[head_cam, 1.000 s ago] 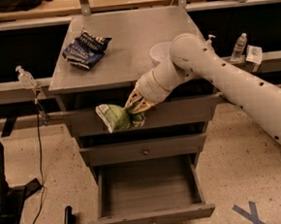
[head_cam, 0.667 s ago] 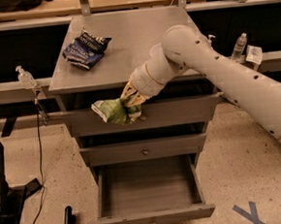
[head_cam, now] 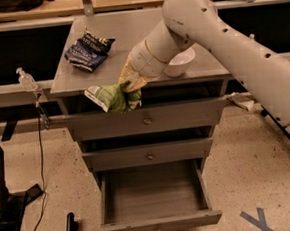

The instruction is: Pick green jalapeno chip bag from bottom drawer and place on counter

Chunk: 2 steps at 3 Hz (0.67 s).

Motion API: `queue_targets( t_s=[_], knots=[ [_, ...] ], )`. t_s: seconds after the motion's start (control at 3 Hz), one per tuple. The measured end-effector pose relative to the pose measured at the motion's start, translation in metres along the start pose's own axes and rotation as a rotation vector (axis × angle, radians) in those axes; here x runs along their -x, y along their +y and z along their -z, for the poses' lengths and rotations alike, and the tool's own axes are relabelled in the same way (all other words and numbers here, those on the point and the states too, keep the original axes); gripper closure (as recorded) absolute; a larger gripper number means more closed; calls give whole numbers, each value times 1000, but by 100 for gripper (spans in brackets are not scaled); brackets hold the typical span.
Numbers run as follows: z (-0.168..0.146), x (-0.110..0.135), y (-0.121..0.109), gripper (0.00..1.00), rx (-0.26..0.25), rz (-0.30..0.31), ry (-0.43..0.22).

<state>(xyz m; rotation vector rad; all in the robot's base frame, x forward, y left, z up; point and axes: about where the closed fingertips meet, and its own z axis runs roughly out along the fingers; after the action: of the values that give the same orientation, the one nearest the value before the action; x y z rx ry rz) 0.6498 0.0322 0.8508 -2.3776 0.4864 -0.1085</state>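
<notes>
We see the green jalapeno chip bag [head_cam: 108,98] dangling just off the front edge of the counter [head_cam: 123,33], level with its lip. It is pinched at one end in the gripper [head_cam: 129,90], jaws clamped on the foil, a grip that we judge lets the light bag swing up over that edge. Below the counter we count three drawers, and only the bottom drawer [head_cam: 151,194] is pulled out, while on the counter sit one dark chip bag [head_cam: 88,49] and one white bowl [head_cam: 183,62], so we'd aim between them.
</notes>
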Motion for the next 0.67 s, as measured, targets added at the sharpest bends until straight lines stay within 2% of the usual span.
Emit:
queue_targets(
  t_s=[0.33,0.67],
  knots=[
    [19,7,-14,100,8,7,-17],
    [19,7,-14,100,9,7,-17]
  ],
)
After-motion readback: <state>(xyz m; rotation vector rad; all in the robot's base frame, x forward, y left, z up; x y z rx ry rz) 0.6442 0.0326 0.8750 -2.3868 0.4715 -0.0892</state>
